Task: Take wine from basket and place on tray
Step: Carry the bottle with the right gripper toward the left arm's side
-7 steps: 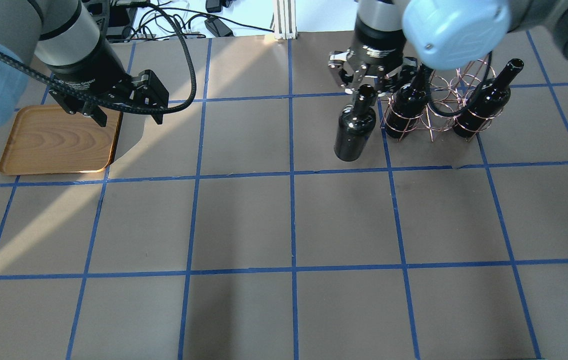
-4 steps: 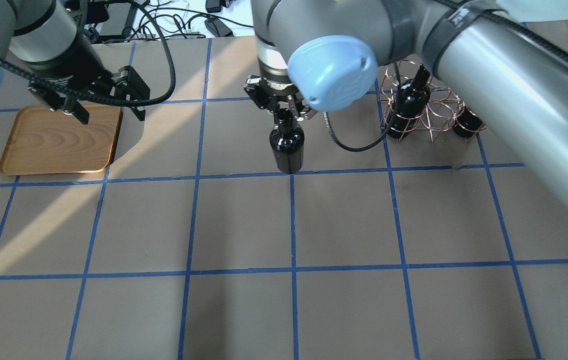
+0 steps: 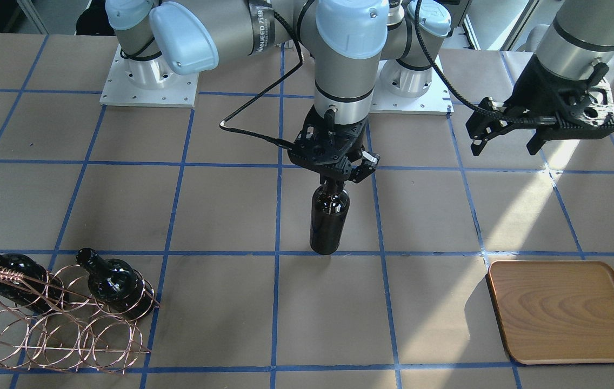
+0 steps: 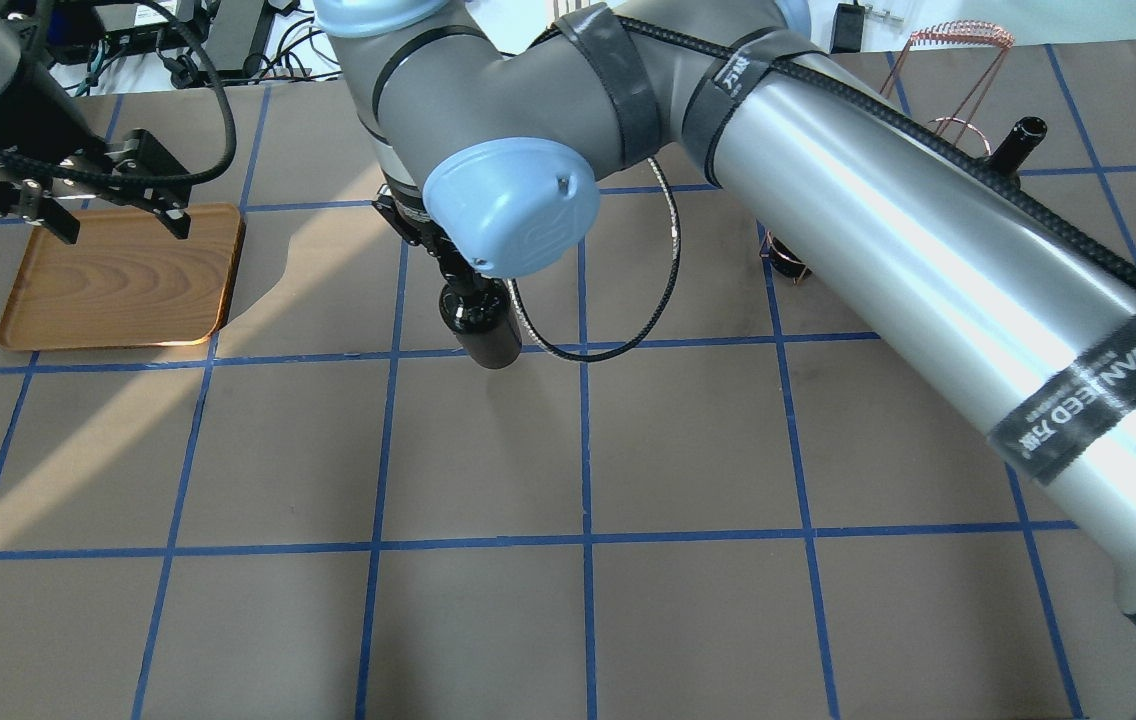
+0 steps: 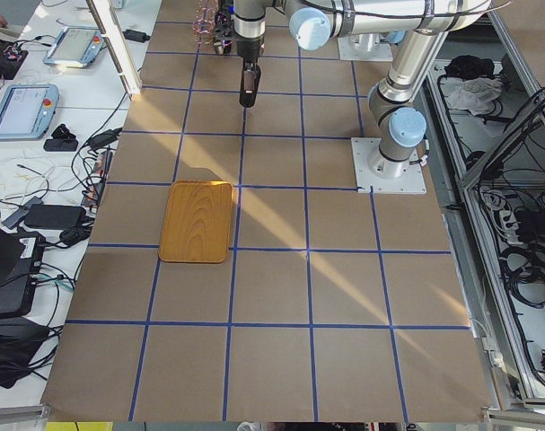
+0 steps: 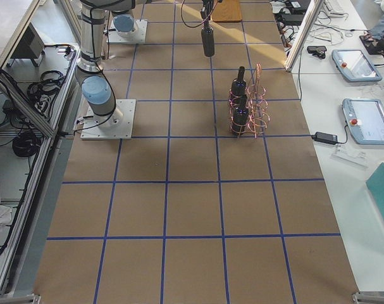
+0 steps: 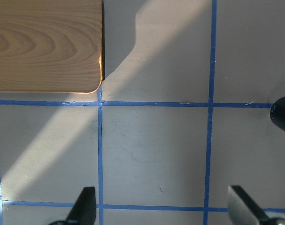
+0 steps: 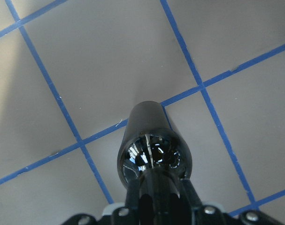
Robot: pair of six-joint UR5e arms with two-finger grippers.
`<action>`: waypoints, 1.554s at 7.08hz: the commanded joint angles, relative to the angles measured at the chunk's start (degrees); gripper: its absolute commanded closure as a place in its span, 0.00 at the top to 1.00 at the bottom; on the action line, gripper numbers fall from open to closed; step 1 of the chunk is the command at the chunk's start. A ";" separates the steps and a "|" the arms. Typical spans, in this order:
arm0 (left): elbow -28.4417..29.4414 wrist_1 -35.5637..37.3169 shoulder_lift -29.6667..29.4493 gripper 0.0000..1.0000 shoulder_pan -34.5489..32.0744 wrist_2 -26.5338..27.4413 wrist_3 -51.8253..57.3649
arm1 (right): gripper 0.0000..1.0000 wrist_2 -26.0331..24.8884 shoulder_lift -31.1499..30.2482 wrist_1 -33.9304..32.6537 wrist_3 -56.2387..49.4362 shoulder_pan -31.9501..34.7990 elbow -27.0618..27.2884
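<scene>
My right gripper (image 3: 334,179) is shut on the neck of a near-black wine bottle (image 3: 328,219), which hangs upright above the table's middle; it also shows in the overhead view (image 4: 483,325) and the right wrist view (image 8: 154,150). The copper wire basket (image 3: 58,329) stands at the table's right side and holds two more bottles (image 3: 115,283) (image 3: 4,273). The brown wooden tray (image 4: 113,280) lies bare at the left. My left gripper (image 4: 123,230) is open and holds nothing, above the tray's far edge; its wrist view shows the tray's corner (image 7: 43,42).
The brown table (image 4: 688,450) carries a grid of blue tape lines. My right arm's long link (image 4: 928,270) crosses the overhead view and hides most of the basket there. Cables and devices lie beyond the table's far edge (image 4: 228,40).
My right arm has carried the bottle leftward, away from the basket and toward the tray. My left gripper has shifted left, still open.
</scene>
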 commanded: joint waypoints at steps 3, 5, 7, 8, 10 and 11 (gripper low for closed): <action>-0.22 -0.09 -0.16 1.00 3.65 0.17 6.15 | 0.10 0.29 5.81 0.18 5.98 3.65 -5.90; -0.22 -0.18 -0.24 1.00 3.65 0.00 6.15 | 0.12 0.72 5.81 1.93 5.89 4.26 -5.82; -0.22 -0.27 -0.16 1.00 3.65 0.17 5.63 | 0.13 1.08 5.81 3.17 5.89 4.71 -5.82; -0.22 -0.62 -0.50 1.00 3.56 0.26 5.54 | 0.13 1.08 5.81 3.08 5.72 4.71 -5.82; -0.31 -0.10 -1.21 1.00 3.65 0.18 5.45 | 0.34 0.90 5.81 2.99 5.19 4.71 -5.55; -0.31 -0.09 -1.30 1.00 3.65 0.26 5.27 | 0.65 0.47 5.73 2.99 5.01 4.71 -5.38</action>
